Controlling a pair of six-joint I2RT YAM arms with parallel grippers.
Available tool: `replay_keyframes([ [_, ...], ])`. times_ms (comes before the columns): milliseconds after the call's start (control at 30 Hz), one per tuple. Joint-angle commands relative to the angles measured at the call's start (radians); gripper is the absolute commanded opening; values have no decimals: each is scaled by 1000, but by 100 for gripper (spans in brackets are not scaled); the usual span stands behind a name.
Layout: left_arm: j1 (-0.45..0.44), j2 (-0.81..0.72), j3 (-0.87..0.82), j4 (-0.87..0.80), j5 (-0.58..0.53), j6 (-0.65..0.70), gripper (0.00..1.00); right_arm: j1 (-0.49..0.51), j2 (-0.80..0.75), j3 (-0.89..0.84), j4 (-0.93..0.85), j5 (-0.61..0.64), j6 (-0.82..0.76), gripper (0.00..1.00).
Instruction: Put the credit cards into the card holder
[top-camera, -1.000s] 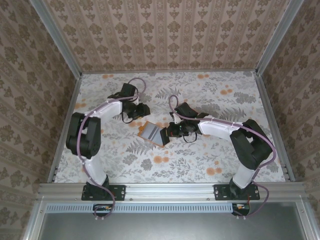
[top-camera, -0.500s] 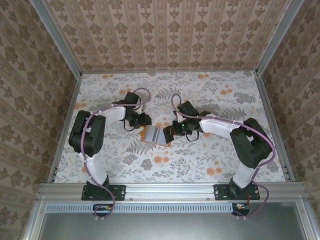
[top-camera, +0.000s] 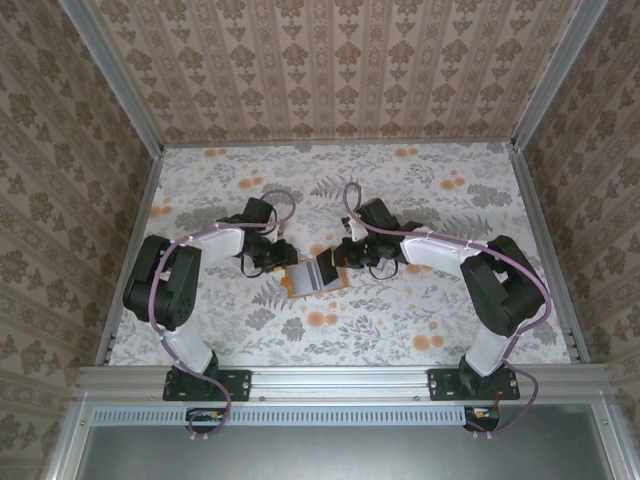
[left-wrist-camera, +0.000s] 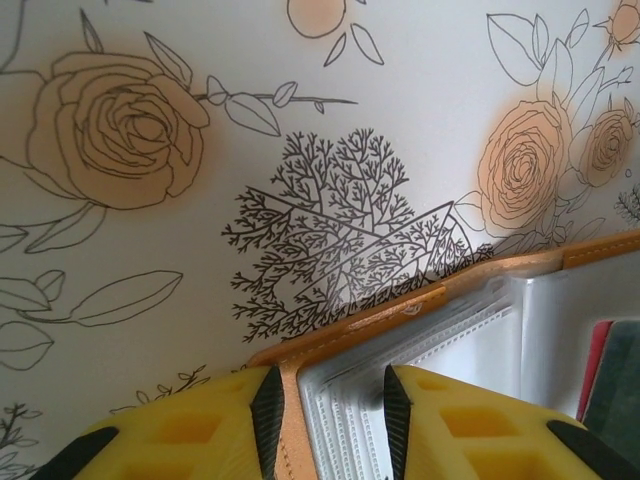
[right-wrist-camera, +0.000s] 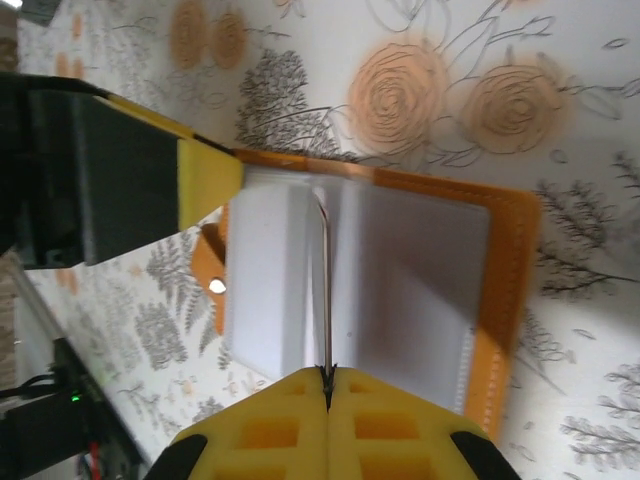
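while both arms reach toward the middle of the flowered table (top-camera: 430, 310), the card holder (top-camera: 316, 281) lies spread open between them, orange cover down, pale sleeves up. the left gripper (top-camera: 281, 260) is at its left edge and the right gripper (top-camera: 338, 262) at its far edge, the two close together over the case.

down on the left wrist camera, the left gripper (left-wrist-camera: 333, 425) has its yellow fingers (left-wrist-camera: 190, 435) just a narrow slot apart. that slot is packed with the orange rim of the card holder (left-wrist-camera: 400, 306) and a stack of clear sleeves (left-wrist-camera: 440, 340). both pads are closing on it, not yet clamped on the holder. off at the right of that shot, tucked under clear plastic, are the credit cards (left-wrist-camera: 598, 362), a red edge with a dark one just beside it.

over to the right wrist camera, the right gripper (right-wrist-camera: 327, 385) is squeezed fully together. it pinches a thin pale leaf (right-wrist-camera: 323, 290) that stands edge-on from the middle of the card holder (right-wrist-camera: 510, 250), with grey panels on either side. card or sleeve? can't tell from this angle. the left arm's yellow fingertip (right-wrist-camera: 208, 180) touches the holder's corner at upper left. an orange tab (right-wrist-camera: 203, 262) with a pale snap (right-wrist-camera: 217, 286) sticks out on that side over the table.
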Motion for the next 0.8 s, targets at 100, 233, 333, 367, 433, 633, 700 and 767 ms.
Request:
replay_keyframes([
  [100, -4, 22, -45, -35, -41, -11, 32, 8, 75, -30, 140, -75, 72, 5],
  [233, -3, 20, -55, -31, -45, -16, 32, 11, 103, -16, 161, -86, 85, 5],
  [333, -4, 23, -59, -22, -41, -19, 32, 11, 117, -2, 143, -85, 76, 5],
  [367, -4, 23, -61, -20, -39, -21, 32, 10, 119, -1, 134, -79, 76, 5],
  [433, -5, 24, -64, -15, -38, -22, 31, 9, 126, -2, 127, -75, 75, 5],
  [633, -7, 17, -72, -13, -38, -26, 31, 12, 136, -17, 99, -24, 83, 5],
  [700, -8, 15, -78, -10, -36, -29, 31, 18, 128, -24, 93, -1, 94, 5],
  [767, -10, 8, -85, -6, -38, -33, 30, 19, 111, -39, 83, 37, 102, 5],
])
